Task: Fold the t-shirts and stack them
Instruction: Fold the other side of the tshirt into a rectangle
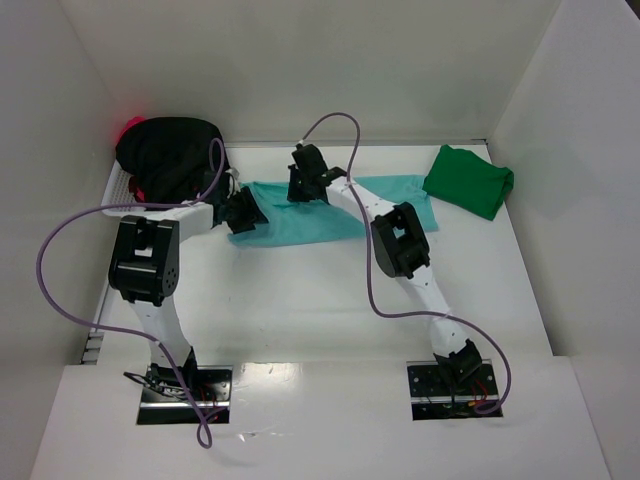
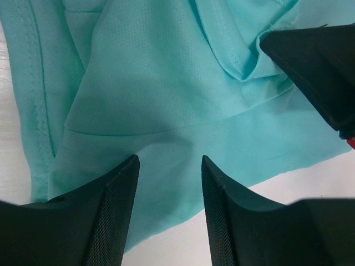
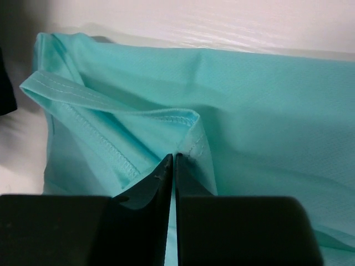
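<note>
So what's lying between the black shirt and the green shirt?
The light teal shirt lies on the table between the black shirt and the green shirt. The top view shows this best.

No writing, label, brand mark, number or sign can be read in any of the three views.
</note>
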`<state>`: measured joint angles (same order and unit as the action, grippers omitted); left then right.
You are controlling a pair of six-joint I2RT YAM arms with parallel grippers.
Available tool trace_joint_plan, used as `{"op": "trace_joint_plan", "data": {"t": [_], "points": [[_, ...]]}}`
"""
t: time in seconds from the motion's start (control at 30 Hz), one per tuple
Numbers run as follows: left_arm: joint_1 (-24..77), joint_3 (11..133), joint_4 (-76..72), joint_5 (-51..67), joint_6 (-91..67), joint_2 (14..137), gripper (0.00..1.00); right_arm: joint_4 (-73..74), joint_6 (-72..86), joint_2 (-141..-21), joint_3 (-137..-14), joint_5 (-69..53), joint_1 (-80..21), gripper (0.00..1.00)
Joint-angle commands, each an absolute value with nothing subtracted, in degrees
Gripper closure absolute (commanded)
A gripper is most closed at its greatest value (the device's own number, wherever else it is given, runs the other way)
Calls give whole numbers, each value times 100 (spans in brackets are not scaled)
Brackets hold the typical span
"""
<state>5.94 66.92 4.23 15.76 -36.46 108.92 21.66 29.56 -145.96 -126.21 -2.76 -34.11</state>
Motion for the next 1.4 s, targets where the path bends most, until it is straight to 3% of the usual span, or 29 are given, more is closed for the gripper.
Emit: {"op": "trace_joint_plan", "data": {"t": [0.0, 0.63, 0.7, 0.73, 0.83, 0.97, 1.13, 1.37], "points": [[598, 6659, 237, 1494, -3665, 10916, 44, 2443, 2848, -14730, -13061, 234, -3445, 94], [598, 6574, 237, 1494, -3665, 10969, 44, 2477, 2848, -14678, -13280, 388, -2796, 94], [598, 6574, 237, 1494, -3665, 10969, 44, 2389, 2815, -14653, -13263, -104, -2743, 81], [598, 6574, 237, 1494, -3665, 10980, 43, 2237, 2671, -14532, -13158, -301, -2742, 63], [598, 6626, 237, 1494, -3665, 11021, 43, 1756, 2467, -14190, -12727, -818, -2742, 46], [598, 6627, 237, 1494, -3665, 11074, 43, 1081, 1879, -13691, -12069, -1632, -2776, 32], [598, 6680, 237, 1494, -3665, 11155, 43, 1195, 1012, -13447, -11936, -1459, -3085, 27], [598, 6680, 290, 1494, -3665, 11180, 46, 1248, 1072, -13447, -11927, -1561, -3085, 31]]}}
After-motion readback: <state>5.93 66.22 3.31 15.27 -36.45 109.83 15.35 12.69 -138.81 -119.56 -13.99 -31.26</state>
